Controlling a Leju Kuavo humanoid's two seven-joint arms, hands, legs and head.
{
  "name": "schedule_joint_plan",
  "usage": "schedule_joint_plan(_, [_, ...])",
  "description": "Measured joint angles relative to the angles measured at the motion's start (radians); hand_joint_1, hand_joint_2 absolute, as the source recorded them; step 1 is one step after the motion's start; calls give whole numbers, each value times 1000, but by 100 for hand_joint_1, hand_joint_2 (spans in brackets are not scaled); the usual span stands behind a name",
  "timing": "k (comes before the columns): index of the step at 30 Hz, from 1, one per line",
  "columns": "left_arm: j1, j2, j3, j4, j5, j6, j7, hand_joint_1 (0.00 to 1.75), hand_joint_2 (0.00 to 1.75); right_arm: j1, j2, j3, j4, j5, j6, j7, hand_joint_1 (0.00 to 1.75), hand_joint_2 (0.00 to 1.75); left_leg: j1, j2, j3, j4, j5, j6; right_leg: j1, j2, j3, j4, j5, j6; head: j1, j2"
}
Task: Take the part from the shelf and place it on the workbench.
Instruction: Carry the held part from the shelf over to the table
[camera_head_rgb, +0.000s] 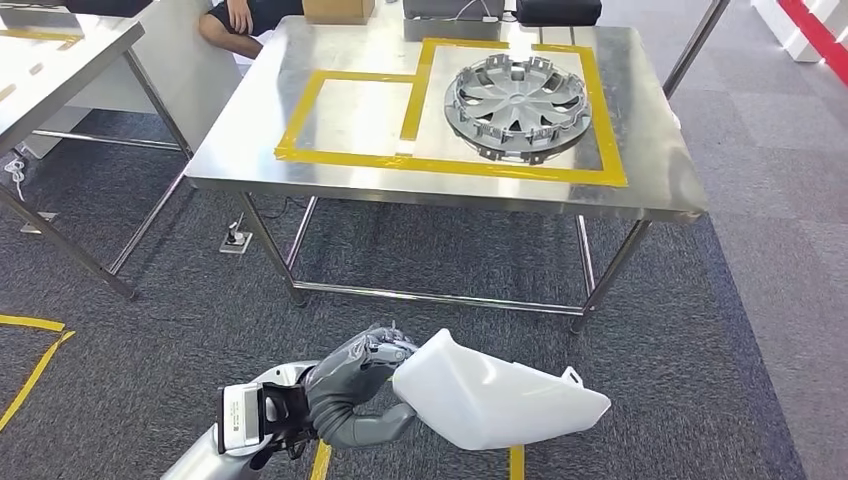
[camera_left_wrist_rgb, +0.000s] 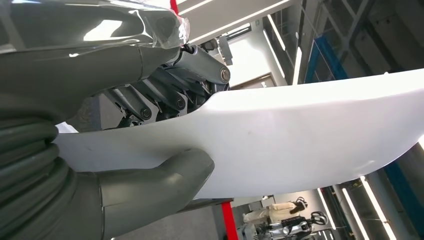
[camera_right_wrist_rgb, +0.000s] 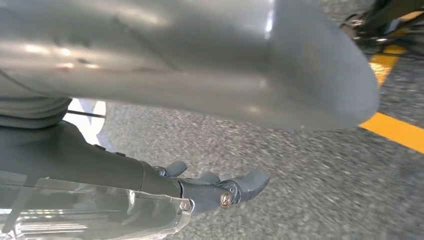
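left hand (camera_head_rgb: 362, 385) had a solid grip on the white part (camera_head_rgb: 495, 398), thumb (camera_left_wrist_rgb: 155, 187) under one edge and fingers (camera_left_wrist_rgb: 165, 95) clamped over the top. part was held low over the carpet, well short of the desk (camera_head_rgb: 250, 130). desk already had a hubcap (camera_head_rgb: 517, 107) inside the yellow tape (camera_head_rgb: 450, 165). right hand (camera_right_wrist_rgb: 220, 190) hung over the floor holding nothing, fingers loosely apart.
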Motion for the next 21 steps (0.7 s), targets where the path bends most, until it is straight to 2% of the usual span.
schedule_joint_plan(1, [-4,0,-2,1,3,-1,5,175,175,-1,0,0,0,-4,1,-1,0,0,-3,1,15,-35,7,6,0,0,3,-2,-6,6,0,0])
schedule_joint_plan(3, [-12,-2,-6,4,10,-6,16,175,175,-2,2,0,0,-15,3,0,0,0,-7,2,23,-53,-3,21,2,-2,9,0,-7,21,-1,0])
schedule_joint_plan(4, [-15,-3,-8,4,12,-8,20,175,175,-2,3,0,0,-19,4,2,0,0,-4,2,32,-57,5,28,2,-3,13,2,-8,28,-1,0])
schedule_joint_plan(5, [-18,-5,-10,5,14,-10,23,175,175,-1,4,0,1,-22,4,4,0,0,-1,2,41,-61,7,34,2,-4,13,17,-9,33,0,0])
schedule_joint_plan(6, [-23,-7,-12,5,16,-13,25,175,175,-2,5,0,1,-24,4,7,0,0,1,3,51,-64,6,38,2,-4,-1,47,-13,36,2,0])
schedule_joint_plan(7, [-26,-9,-13,6,17,-15,26,175,175,-3,6,-1,1,-28,4,11,0,0,3,3,59,-66,4,42,2,-4,-30,97,-25,37,5,0])
schedule_joint_plan(9, [-30,-11,-18,9,18,-20,27,175,175,-3,8,-4,2,-36,1,17,0,0,0,3,66,-66,-5,49,3,-3,-115,225,-70,39,10,0])
schedule_joint_plan(10, [-29,-10,-21,11,18,-22,27,175,175,0,9,-7,2,-41,0,19,0,0,-1,1,70,-66,-10,51,3,-3,-151,269,-90,40,11,0])
schedule_joint_plan(11, [-28,-10,-24,15,17,-24,27,175,175,4,11,-9,2,-44,-3,20,0,0,-3,-1,76,-66,-17,52,3,-3,-171,281,-94,40,12,0])
schedule_joint_plan(12, [-27,-10,-26,18,17,-25,27,175,175,7,13,-12,2,-47,-5,20,0,0,-5,-4,86,-66,-24,52,4,-3,-173,256,-74,38,12,0])
schedule_joint_plan(14, [-27,-10,-30,21,16,-26,27,175,175,10,16,-18,3,-48,-7,20,0,0,-6,-6,107,-67,-41,48,5,-3,-134,127,11,31,12,0])
schedule_joint_plan(16, [-28,-9,-33,24,16,-26,27,175,175,10,18,-22,3,-49,-8,20,0,0,-8,-6,121,-67,-56,39,10,-5,-104,32,53,24,10,0])
schedule_joint_plan(19, [-29,-8,-38,27,16,-28,25,175,175,13,21,-24,4,-49,-8,20,0,0,-9,-7,129,-60,-65,22,13,-4,-93,15,61,8,9,0])
schedule_joint_plan(21, [-34,-7,-39,29,16,-33,18,175,175,13,24,-24,4,-49,-9,18,0,0,-8,-6,111,-19,-71,14,8,-3,-80,11,60,-1,8,0])
